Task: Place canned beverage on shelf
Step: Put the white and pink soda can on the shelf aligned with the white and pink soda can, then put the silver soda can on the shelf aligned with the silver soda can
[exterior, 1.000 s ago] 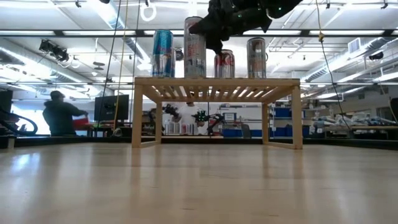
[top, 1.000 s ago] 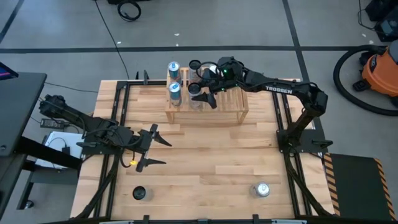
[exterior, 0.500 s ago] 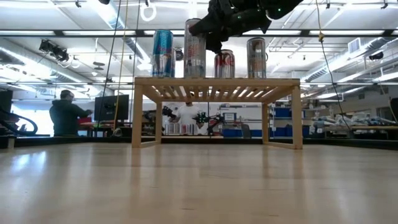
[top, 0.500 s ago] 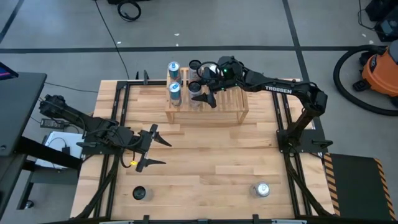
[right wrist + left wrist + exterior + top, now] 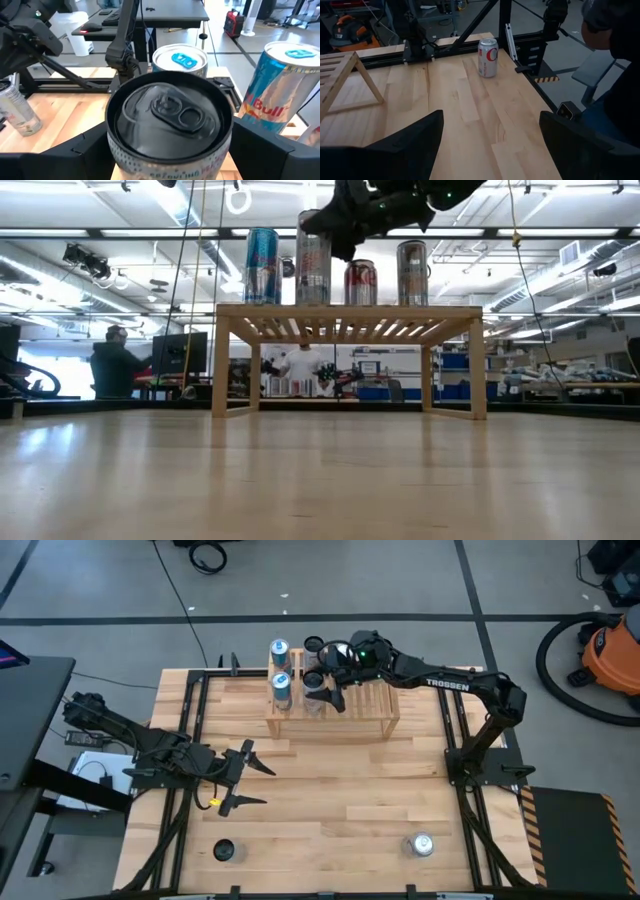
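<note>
The light-wood slatted shelf [image 5: 365, 705] [image 5: 345, 310] stands at the table's far side. Six cans stand upright on its top. One is a tall silver can with a dark lid [image 5: 170, 115] [image 5: 312, 275] [image 5: 315, 700]. My right gripper [image 5: 340, 225] [image 5: 328, 690] hovers at this can's top, open, one finger on either side of its upper wall; I see no hold. My left gripper [image 5: 250, 778] [image 5: 490, 145] is open and empty over the table's left middle.
The other cans on the shelf are two blue ones, a second dark-lidded one, a red-and-silver one [image 5: 361, 282] and a silver one [image 5: 411, 272]. A silver cola can [image 5: 420, 844] [image 5: 488, 57] and a dark can [image 5: 223, 851] stand near the table's near edge.
My right gripper has risen a little above the tall silver can, which stays standing on the shelf top.
</note>
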`<control>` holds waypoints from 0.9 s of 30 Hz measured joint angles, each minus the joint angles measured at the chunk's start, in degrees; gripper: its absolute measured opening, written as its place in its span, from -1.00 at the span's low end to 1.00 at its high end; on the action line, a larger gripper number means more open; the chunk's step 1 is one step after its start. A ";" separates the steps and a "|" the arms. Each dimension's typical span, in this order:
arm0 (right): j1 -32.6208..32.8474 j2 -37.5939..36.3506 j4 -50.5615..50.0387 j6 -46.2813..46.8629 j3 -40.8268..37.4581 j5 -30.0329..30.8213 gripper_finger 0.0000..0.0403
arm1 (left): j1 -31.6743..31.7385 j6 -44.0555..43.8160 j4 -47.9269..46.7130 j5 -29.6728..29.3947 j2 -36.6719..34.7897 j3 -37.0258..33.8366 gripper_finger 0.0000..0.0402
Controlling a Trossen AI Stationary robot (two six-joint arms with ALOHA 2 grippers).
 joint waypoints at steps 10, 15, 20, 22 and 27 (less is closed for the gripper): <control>0.04 0.04 1.40 1.95 0.00 -0.75 0.67 | 0.00 0.00 -0.02 0.00 0.00 0.00 0.65; 0.04 0.04 2.78 2.17 -0.01 -1.55 0.67 | 0.00 0.00 -0.03 0.00 0.00 0.00 0.65; 0.04 0.04 5.13 3.63 0.08 -1.97 0.67 | 0.00 -0.04 -1.02 0.00 0.01 -0.02 0.65; 0.00 0.08 4.51 3.67 1.01 -1.98 0.67 | 0.00 -0.04 -1.41 0.00 0.00 -0.02 0.65; 0.00 0.08 3.96 3.67 3.99 -1.98 0.67 | -0.01 -0.04 -2.16 0.00 0.01 -0.04 0.65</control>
